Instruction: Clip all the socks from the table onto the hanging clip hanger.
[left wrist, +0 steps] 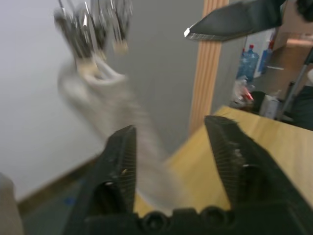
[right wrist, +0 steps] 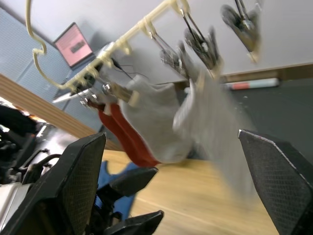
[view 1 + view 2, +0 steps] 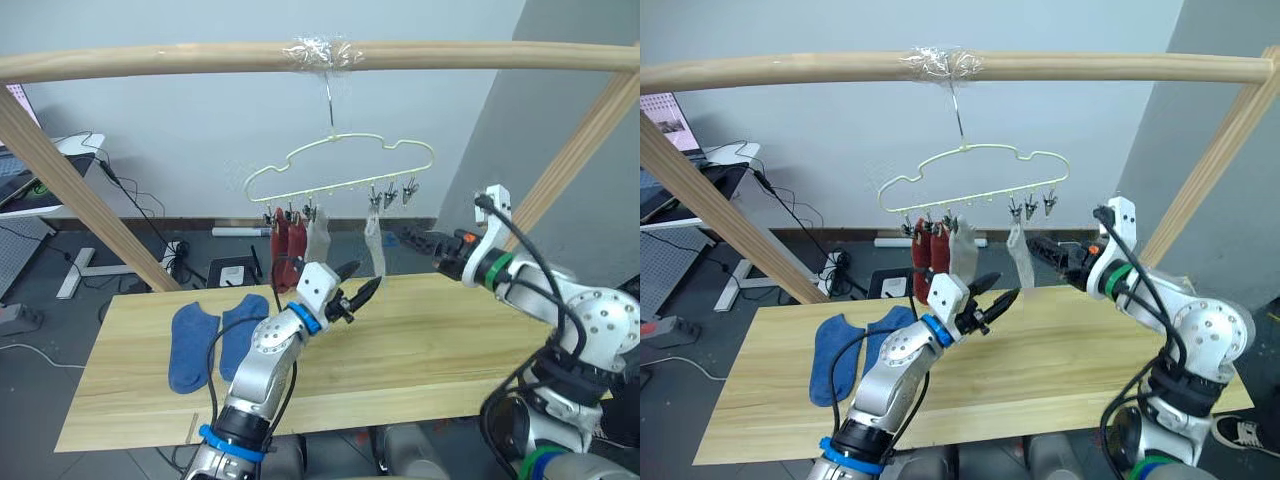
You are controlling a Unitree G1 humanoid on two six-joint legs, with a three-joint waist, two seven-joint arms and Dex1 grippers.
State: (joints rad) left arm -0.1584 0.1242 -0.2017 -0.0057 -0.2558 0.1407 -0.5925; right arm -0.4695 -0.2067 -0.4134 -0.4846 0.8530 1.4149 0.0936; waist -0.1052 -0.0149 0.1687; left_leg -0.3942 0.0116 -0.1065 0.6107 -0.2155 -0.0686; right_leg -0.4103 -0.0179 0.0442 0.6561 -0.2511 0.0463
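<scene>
The pale-yellow wire clip hanger with a cloud-like outline [image 3: 340, 165] is hung by its hook from a thick round wooden pole [image 3: 150, 60], its long axis running side to side and its row of small metal clips pointing down. Two rust-red knit socks [image 3: 285, 250] and one light-grey sock [image 3: 318, 240] are clipped at the hanger's seven o'clock end, hanging lengthwise downward and crowded together, so that their outlines are partly hidden by one another. A second light-grey sock [image 3: 376, 245] is clipped further along, at about five o'clock from the hook; in the wrist views it is blurred. Two blue ankle socks [image 3: 215, 335] are laid side by side on the light wooden plank table [image 3: 430, 350], their long axes running away from the robot, toes toward the near edge. The left gripper [image 3: 360, 290] is held above the table, just in front of the second light-grey sock, its fingers spread moderately with nothing between them. The right gripper [image 3: 1075, 262] is raised at three o'clock of the hanger; in the right wrist view its fingers [image 2: 80, 181] are seen spread wide and empty.
</scene>
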